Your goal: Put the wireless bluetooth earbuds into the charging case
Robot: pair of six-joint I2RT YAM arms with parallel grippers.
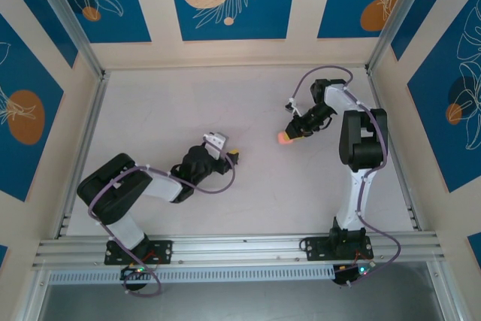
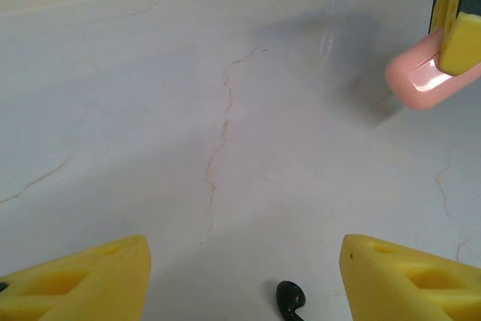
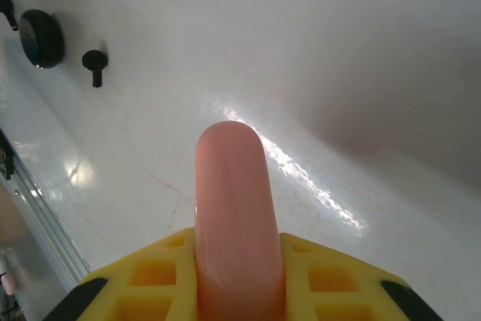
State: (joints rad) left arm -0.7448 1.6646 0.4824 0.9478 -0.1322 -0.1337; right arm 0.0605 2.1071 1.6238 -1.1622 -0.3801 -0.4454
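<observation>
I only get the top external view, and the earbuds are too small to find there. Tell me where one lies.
Observer: In the left wrist view, one black earbud lies on the table inside the span of the open left tool, untouched.
Operator: Now report the right tool's grip.
Observer: In the right wrist view, the right tool is shut on the pink case, which sticks out well ahead of it.
Operator: Name what else that camera sees.
Observer: A black round disc lies on the table with a small black earbud just right of it, apart from it. I cannot tell whether it is the same one.
</observation>
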